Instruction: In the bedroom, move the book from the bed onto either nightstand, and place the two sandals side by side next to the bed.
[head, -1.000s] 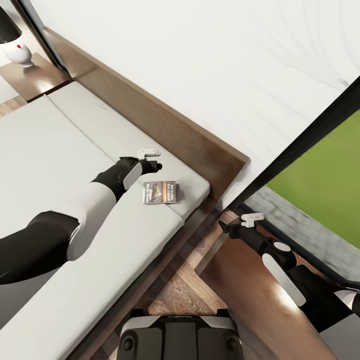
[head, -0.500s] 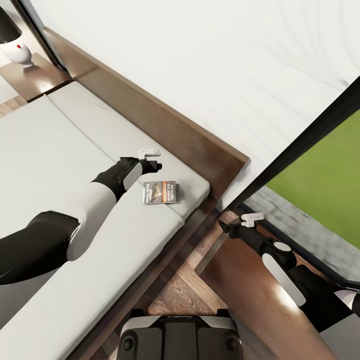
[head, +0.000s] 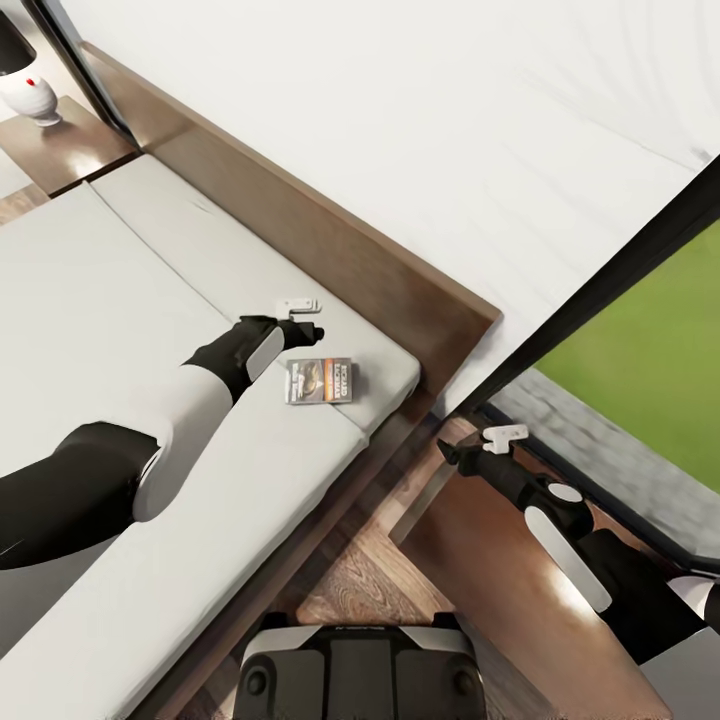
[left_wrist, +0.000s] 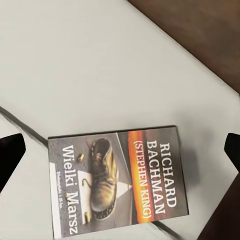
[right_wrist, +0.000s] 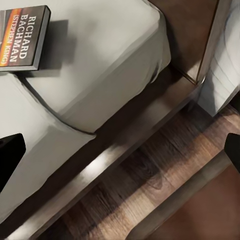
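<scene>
The book (head: 318, 381) lies flat on the bed's pale grey mattress (head: 120, 300), near the corner by the headboard (head: 330, 240). Its cover (left_wrist: 117, 185) reads "Richard Bachman" beside an orange band and a boot picture. My left gripper (head: 310, 333) hovers open just above and beside the book, its fingertips (left_wrist: 11, 152) spread wide on either side. My right gripper (head: 447, 455) is open over the nightstand (head: 480, 570) to the right of the bed, holding nothing. The right wrist view catches the book (right_wrist: 22, 37) and the mattress edge (right_wrist: 125, 85). The two sandals are out of view.
A second nightstand (head: 65, 155) with a white lamp base (head: 28, 98) stands at the bed's far side. A black-framed window (head: 600, 290) with green lawn is at the right. A strip of wood floor (head: 370, 580) runs between the bed frame and the near nightstand, above my base (head: 360, 670).
The head view has shifted slightly, so the whole picture sits a little differently. Both arms and the book keep their places.
</scene>
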